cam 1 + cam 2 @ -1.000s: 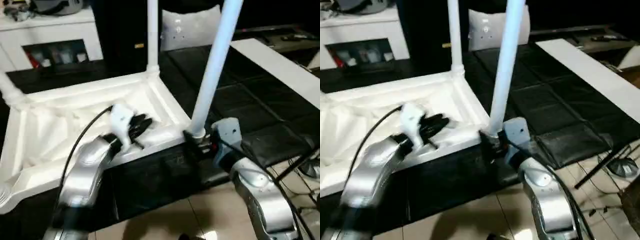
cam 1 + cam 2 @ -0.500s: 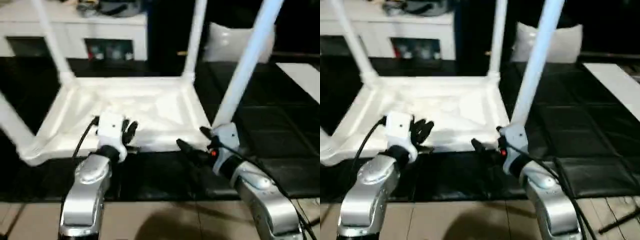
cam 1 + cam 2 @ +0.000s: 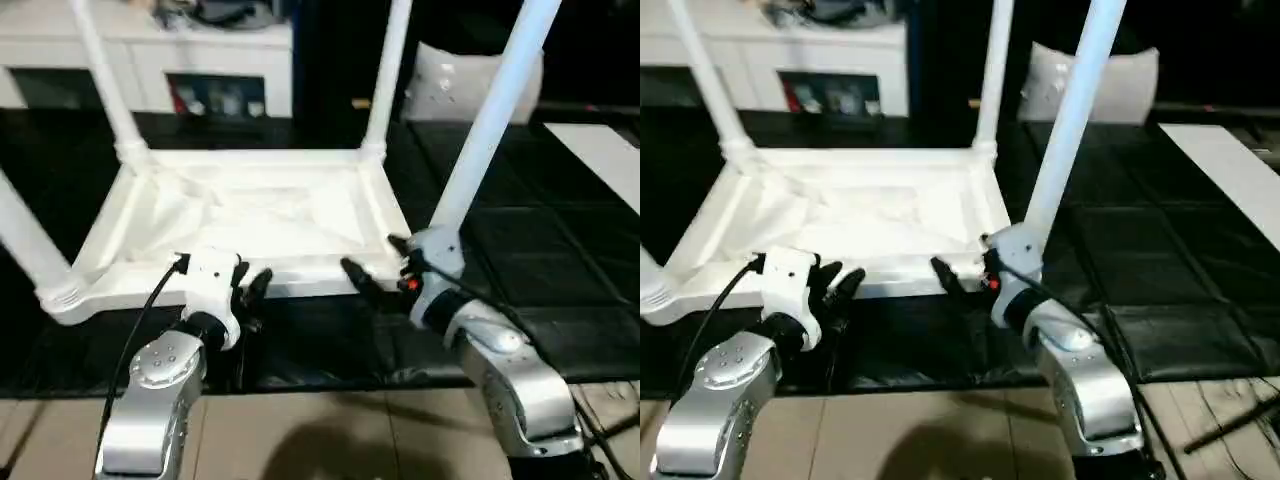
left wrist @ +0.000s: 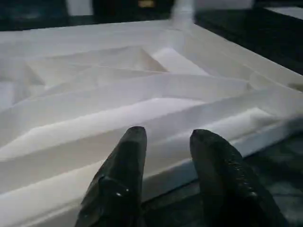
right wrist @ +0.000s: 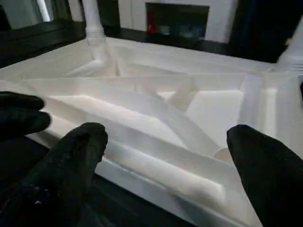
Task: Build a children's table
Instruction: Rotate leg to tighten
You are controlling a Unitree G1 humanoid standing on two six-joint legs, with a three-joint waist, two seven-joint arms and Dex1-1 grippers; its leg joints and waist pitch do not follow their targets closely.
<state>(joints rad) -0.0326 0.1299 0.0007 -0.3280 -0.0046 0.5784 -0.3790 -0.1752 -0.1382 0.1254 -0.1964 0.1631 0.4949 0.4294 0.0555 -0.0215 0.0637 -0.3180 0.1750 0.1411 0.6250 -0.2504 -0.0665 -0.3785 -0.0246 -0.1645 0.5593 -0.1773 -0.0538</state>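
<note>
Left tool [image 3: 255,290]: I see its two black fingers [image 4: 124,165] a little apart with a narrow gap between them, nothing clamped. It sits just off the near edge of the table top, fingertips aimed at that edge; I cannot tell whether they touch it.
Right tool [image 3: 375,268]: fingers spread wide, holding nothing. One finger [image 5: 71,156] reaches toward the near edge of the top; the other [image 5: 265,165] sits by the near right corner, beside the foot of the front right leg.
Table [image 3: 260,215]: white plastic, lying upside down on the worktop, ribbed underside facing up. I see raised ribs crossing the inside of the top.
Legs: all four stand up from the corner sockets. The near right leg [image 3: 490,120] rises steeply just behind my right tool; the far right leg [image 3: 385,80] and far left leg [image 3: 105,85] stand at the back corners; the near left leg [image 3: 25,245] leans out toward the left edge of my head view.
Worktop [image 3: 560,260]: dark, padded in square sections, carrying the table.
Cabinet [image 3: 150,60]: white, behind the table, with a dark glass front.
Panel [image 3: 600,150]: flat, pale, lying at the right, well apart from the table.
Floor [image 3: 350,440]: tan tiles below the worktop's near edge, under my forearms.
</note>
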